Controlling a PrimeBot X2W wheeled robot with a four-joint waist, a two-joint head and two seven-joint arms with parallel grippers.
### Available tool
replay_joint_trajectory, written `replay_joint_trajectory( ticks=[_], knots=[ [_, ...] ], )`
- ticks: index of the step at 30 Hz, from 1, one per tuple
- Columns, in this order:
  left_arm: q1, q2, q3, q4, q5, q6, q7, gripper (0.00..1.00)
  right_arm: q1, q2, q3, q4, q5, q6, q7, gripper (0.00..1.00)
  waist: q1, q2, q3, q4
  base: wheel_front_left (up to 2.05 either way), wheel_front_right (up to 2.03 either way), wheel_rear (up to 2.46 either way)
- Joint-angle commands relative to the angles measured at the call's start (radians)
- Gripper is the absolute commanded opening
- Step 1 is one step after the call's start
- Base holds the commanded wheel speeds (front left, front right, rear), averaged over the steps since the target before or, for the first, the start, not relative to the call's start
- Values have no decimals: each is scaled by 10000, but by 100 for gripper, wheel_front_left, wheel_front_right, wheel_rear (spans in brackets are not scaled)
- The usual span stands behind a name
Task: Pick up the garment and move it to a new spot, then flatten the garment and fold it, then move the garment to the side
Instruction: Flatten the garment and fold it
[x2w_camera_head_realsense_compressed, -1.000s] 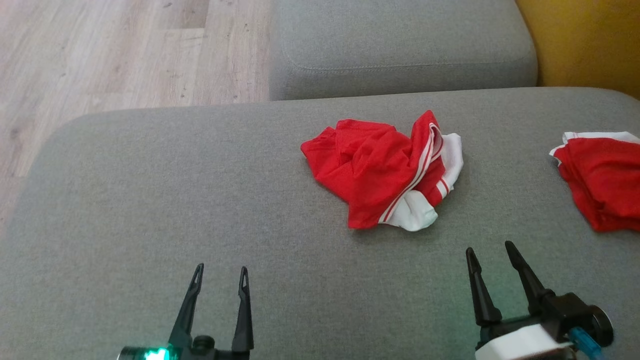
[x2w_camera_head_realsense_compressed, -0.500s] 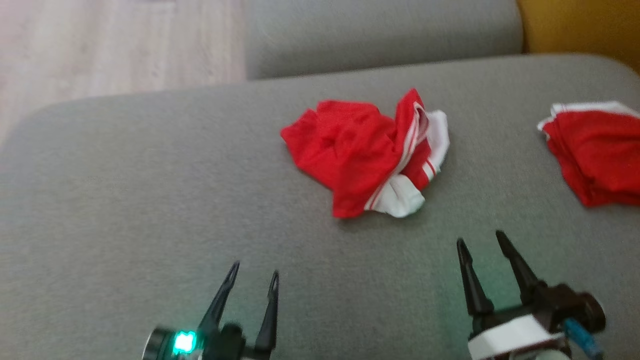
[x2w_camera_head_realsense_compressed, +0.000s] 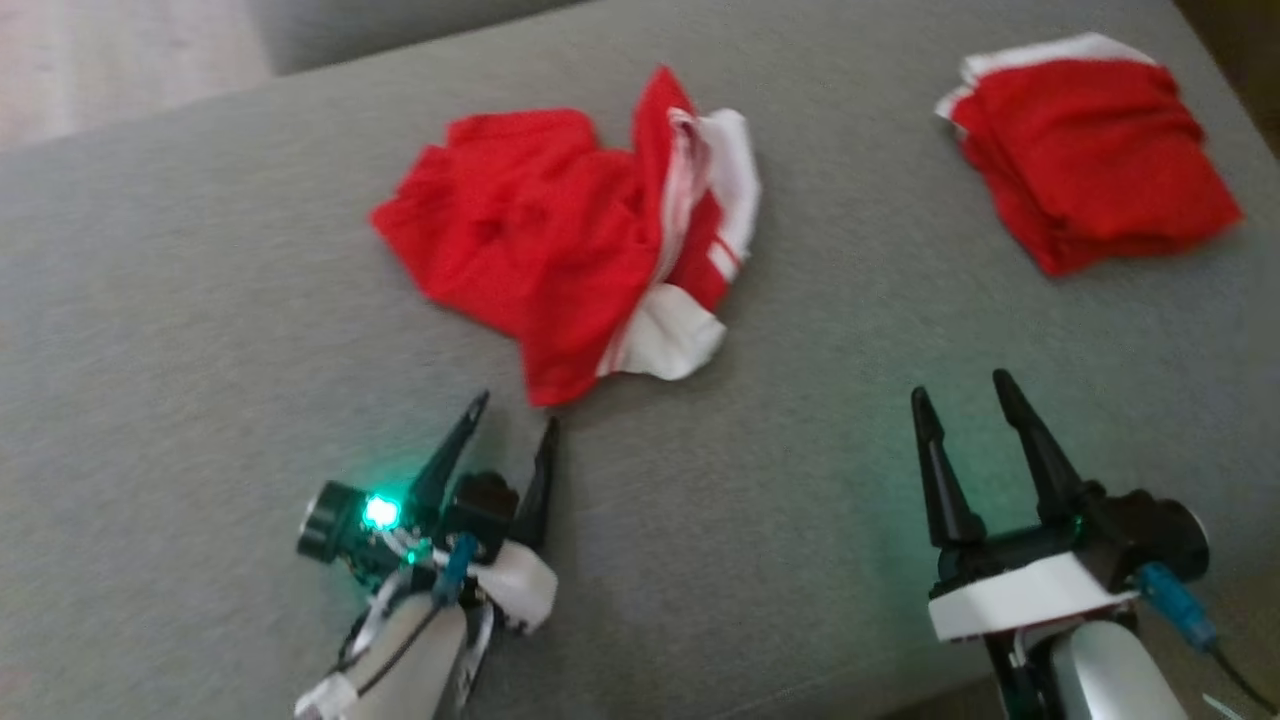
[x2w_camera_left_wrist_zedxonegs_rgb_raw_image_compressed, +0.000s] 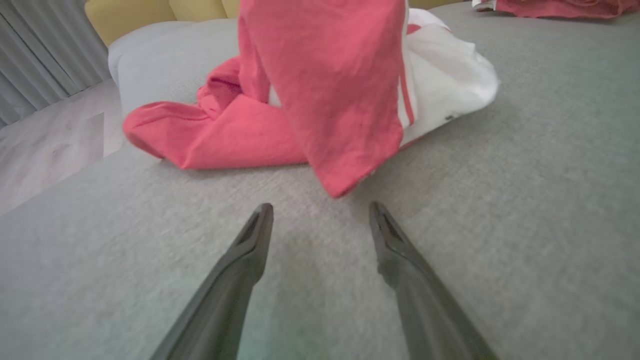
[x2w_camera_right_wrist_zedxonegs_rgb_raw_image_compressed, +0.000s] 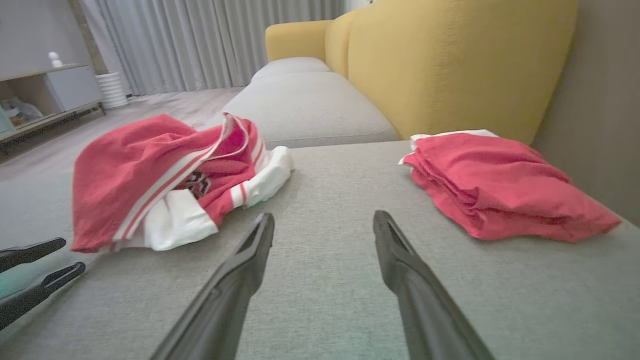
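Left gripper (x2w_camera_head_realsense_compressed: 517, 410) has closed in on the crumpled red-and-white fabric garment (x2w_camera_head_realsense_compressed: 560, 230); the head camera has swung too.
Its two dark fingers stand wide apart and empty, tips just short of the garment's nearest red corner. The garment lies bunched mid-way along the grey fabric sofa cushion (x2w_camera_head_realsense_compressed: 200, 330), toward its far edge. Right gripper (x2w_camera_head_realsense_compressed: 959, 385) is near the front edge, fingers likewise spread, holding nothing. A folded red cloth pile with white trim (x2w_camera_head_realsense_compressed: 1090, 150) rests by the far right corner.

Soft even light, slight motion blur
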Motion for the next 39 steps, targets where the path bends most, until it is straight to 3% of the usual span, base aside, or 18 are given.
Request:
replay_joint_trajectory(
  ticks=[1,5,6,8,11,16,23,27,32,35,39],
  knots=[
    [-315,30,339,-225,-25,165,-95,100,-296,-65,143,-284,169,-7,-26,100,-2,0,412,-612,0,0,0],
    [-439,161,420,-603,37,461,-95,100,-320,-49,99,-258,232,-7,-26,100,-2,0,427,-870,0,0,0],
    [-431,220,438,-793,61,555,-95,79,-319,-45,111,-245,248,-7,-26,100,-2,0,417,-938,0,0,0],
    [-399,335,423,-1349,96,638,-95,0,-314,-39,112,-221,271,-7,-26,100,-2,0,366,-1075,0,0,0],
    [-389,473,250,-2048,108,447,-95,0,-282,-35,166,-196,351,-7,-26,100,-2,0,231,-1249,0,0,0],
    [-1002,387,-208,-3379,-58,-341,-95,0,-205,-32,321,-143,451,-7,-26,100,-2,0,-160,-1481,0,0,0],
    [-3486,38,-366,-3723,-786,-1587,-95,0,-32,-31,705,-59,537,-7,-26,100,-2,0,-829,-1804,0,0,0],
    [-5526,-41,202,-3616,-1486,-1745,-95,0,-1,-31,894,-67,616,-7,-26,100,-2,0,-1028,-1994,0,0,0],
    [-7429,-59,1036,-3496,-2199,-1573,-95,0,119,-30,795,-128,591,-7,-26,100,-2,0,-1304,-1843,0,0,0],
    [-7357,-33,1478,-3254,-2280,-1376,-95,0,270,-30,619,-197,507,-7,-26,100,-2,0,-1444,-1427,0,0,0],
    [-5750,323,1841,-2777,-2396,-1294,-95,0,428,-30,469,-305,437,-7,-26,100,-2,0,-1463,-740,0,0,0]
  ],
)
